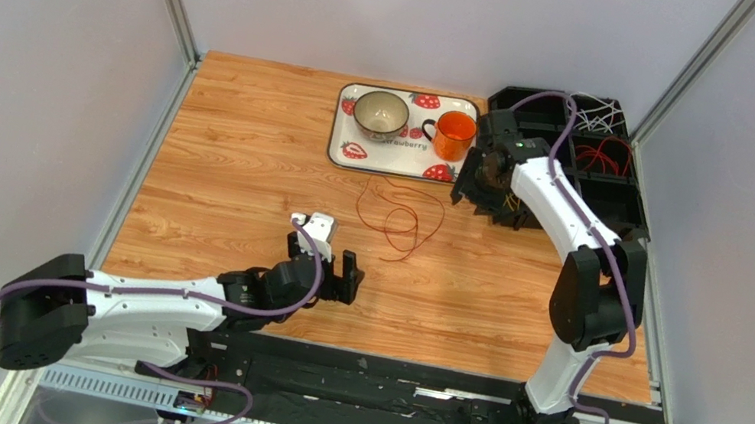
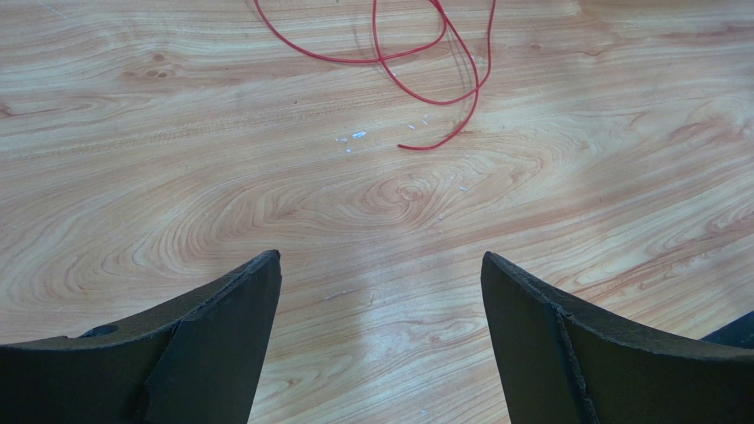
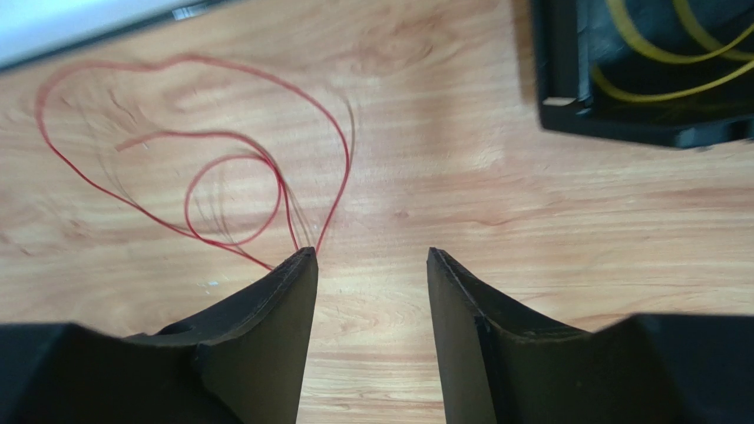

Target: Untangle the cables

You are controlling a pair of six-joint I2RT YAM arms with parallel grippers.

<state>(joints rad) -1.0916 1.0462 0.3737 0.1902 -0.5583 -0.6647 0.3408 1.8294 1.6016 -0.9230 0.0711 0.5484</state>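
Top external: the red cable (image 1: 401, 220) lies loose on the table (image 1: 243, 142) between your two grippers, its loops stretched from far to near. The left gripper (image 1: 334, 272) sits near-left of it. The right gripper (image 1: 472, 188) sits far-right of it, beside the black bin (image 1: 630, 198).

Left wrist: jaws spread wide with nothing between them. The cable lies straight ahead, well apart from the fingertips.

Right wrist: jaws parted, gap empty. The cable lies to the view's left, and its strands run up to that side's fingertip; contact cannot be confirmed. Yellow cables (image 3: 664, 94) rest in the bin.

Judgement: your right arm is nearer.
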